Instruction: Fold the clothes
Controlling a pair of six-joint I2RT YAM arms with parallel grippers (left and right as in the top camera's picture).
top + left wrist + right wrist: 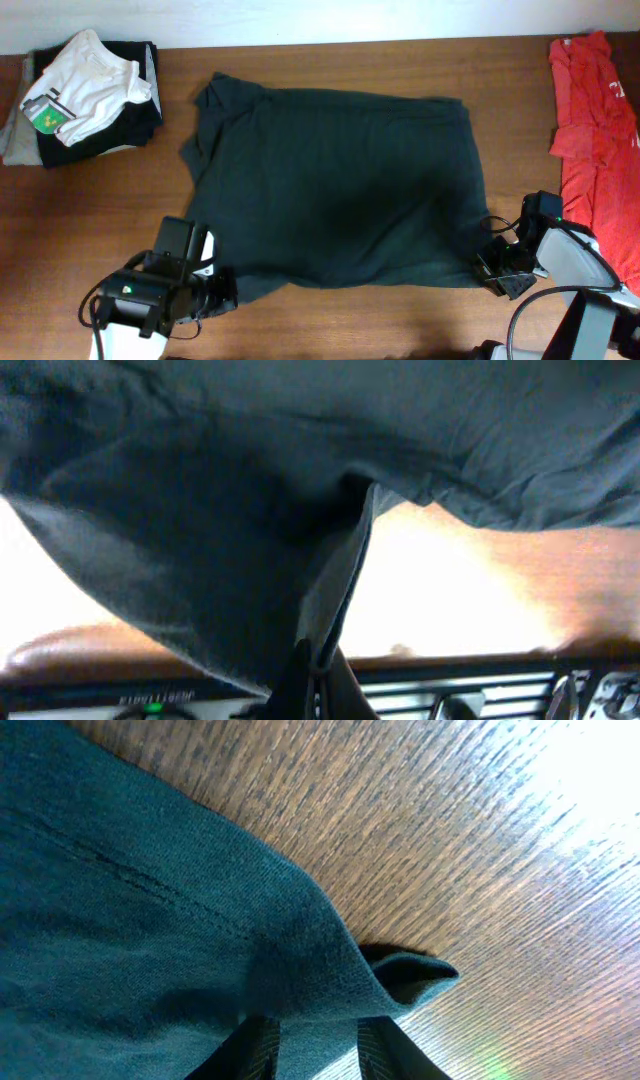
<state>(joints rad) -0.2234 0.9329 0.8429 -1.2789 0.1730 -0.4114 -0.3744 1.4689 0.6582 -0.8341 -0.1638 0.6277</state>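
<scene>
A large dark T-shirt [340, 190] lies spread flat on the wooden table [330, 320], with no lettering showing. At its near left corner my left gripper [222, 288] is shut on the hem; in the left wrist view a fold of the dark cloth [200, 510] hangs from between the closed fingertips of the left gripper [320, 675]. My right gripper [487, 262] sits at the near right corner. There the shirt's corner [330, 960] lies loose between the two open fingers of the right gripper [318, 1050]. A red T-shirt [590, 110] lies at the far right.
A stack of folded clothes [85, 95], white on top of black and grey, sits at the back left corner. Bare wood runs along the front edge between the two arms.
</scene>
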